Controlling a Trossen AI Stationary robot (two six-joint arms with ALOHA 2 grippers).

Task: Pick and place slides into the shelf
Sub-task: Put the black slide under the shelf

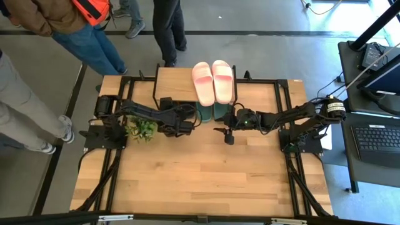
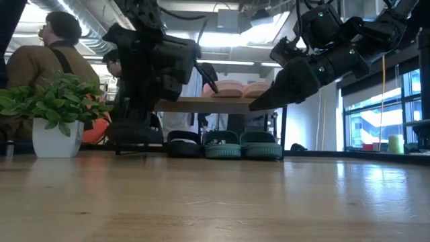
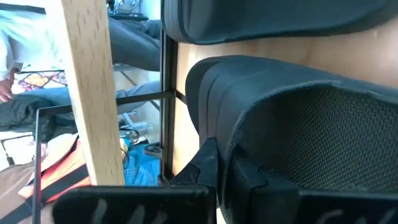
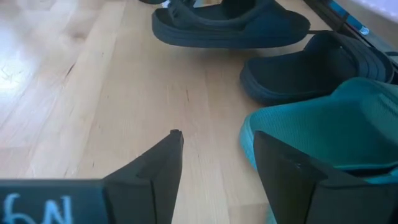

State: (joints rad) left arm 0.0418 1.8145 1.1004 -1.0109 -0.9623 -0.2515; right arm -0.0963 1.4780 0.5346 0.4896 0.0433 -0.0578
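Slides: pink pair (image 1: 213, 80) sitting atop shelf (image 1: 175, 84); green pair (image 2: 242, 144) underneath. Left gripper (image 1: 187, 124) gripping black slide (image 3: 298, 124), feeding it under shelf. Right gripper (image 4: 214, 168) hanging open, clear of green pair.

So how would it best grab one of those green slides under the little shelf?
Probably by the wide strap of a green slide, coming in low from the table's open front. The shelf board blocks any approach from above, and the raised strap gives the right gripper's open fingers an edge to pinch.

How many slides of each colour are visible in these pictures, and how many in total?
Pink slides: 2
Green slides: 2
Black slides: 2
Total: 6
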